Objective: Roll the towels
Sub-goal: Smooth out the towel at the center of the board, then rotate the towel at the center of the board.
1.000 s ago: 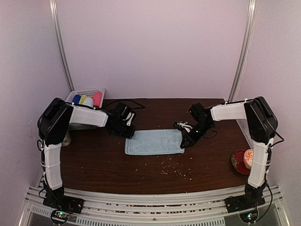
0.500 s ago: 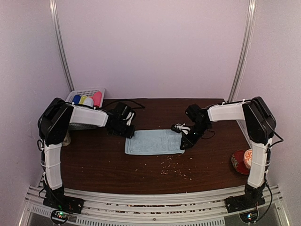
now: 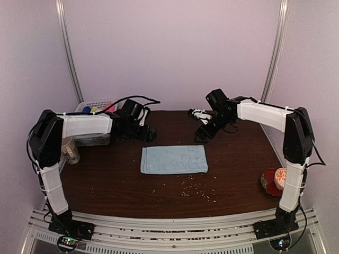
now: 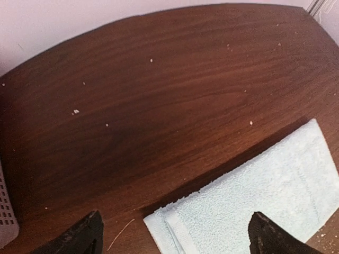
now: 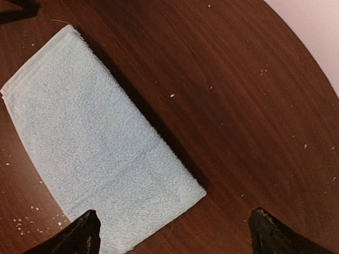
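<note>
A basket point(image 3: 91, 140) at the far-left corner holds coloured rolls point(image 3: 98, 110). The towel point(image 3: 174, 159) lies flat at centre, bare table point(image 3: 238, 159) around every edge. The left gripper point(image 3: 147, 133) and right gripper point(image 3: 203, 133) hover open beyond its far corners.

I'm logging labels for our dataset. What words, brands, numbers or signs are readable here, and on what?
None: no text is readable in any view.
The towel is plain.
The red dish at the right edge bears a pale shape, too blurred to show any letters.

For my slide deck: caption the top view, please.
The towel lies flat on the table; left gripper and right gripper hover open beyond it.
</note>
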### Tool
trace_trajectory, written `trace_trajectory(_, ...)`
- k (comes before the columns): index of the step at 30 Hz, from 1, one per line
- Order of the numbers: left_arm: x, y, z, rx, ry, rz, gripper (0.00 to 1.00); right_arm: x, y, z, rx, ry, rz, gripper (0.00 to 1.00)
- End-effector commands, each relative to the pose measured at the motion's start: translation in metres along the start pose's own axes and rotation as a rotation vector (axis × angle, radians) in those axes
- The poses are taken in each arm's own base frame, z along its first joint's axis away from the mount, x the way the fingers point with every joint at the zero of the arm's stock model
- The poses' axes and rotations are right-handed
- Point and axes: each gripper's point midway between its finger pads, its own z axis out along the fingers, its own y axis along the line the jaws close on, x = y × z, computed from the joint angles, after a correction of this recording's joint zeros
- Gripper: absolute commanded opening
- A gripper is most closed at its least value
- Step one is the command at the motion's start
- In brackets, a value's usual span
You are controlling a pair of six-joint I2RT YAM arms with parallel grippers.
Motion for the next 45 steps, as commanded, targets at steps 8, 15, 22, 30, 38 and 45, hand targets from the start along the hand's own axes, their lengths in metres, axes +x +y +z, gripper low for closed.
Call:
trace_trajectory(8, 0.009, 0.015, -0.08, -0.044, -0.151, -0.078, 0.98, -0.064, 0.02, 0.057, 0.267, -0.075, -0.151, 1.0)
trace_trajectory(15, 0.036, 0.034, -0.119, -0.11, -0.172, -0.106, 0.98, -0.101, 0.057, 0.096, 0.232, -0.126, -0.138, 1.0)
trace_trajectory(22, 0.06, 0.053, -0.148, -0.177, -0.186, -0.143, 0.98, -0.119, 0.08, 0.123, 0.234, -0.149, -0.165, 1.0)
trace_trajectory(30, 0.065, 0.059, -0.155, -0.197, -0.194, -0.154, 0.98, -0.093, 0.07, 0.162, 0.31, -0.085, -0.156, 1.0)
trace_trajectory(38, 0.061, 0.065, -0.153, -0.239, -0.213, -0.149, 0.98, -0.079, -0.021, 0.157, 0.592, -0.071, 0.047, 1.0)
trace_trajectory(45, 0.058, 0.065, -0.147, -0.245, -0.236, -0.134, 0.98, -0.036, -0.142, 0.129, 0.79, -0.028, 0.275, 1.0)
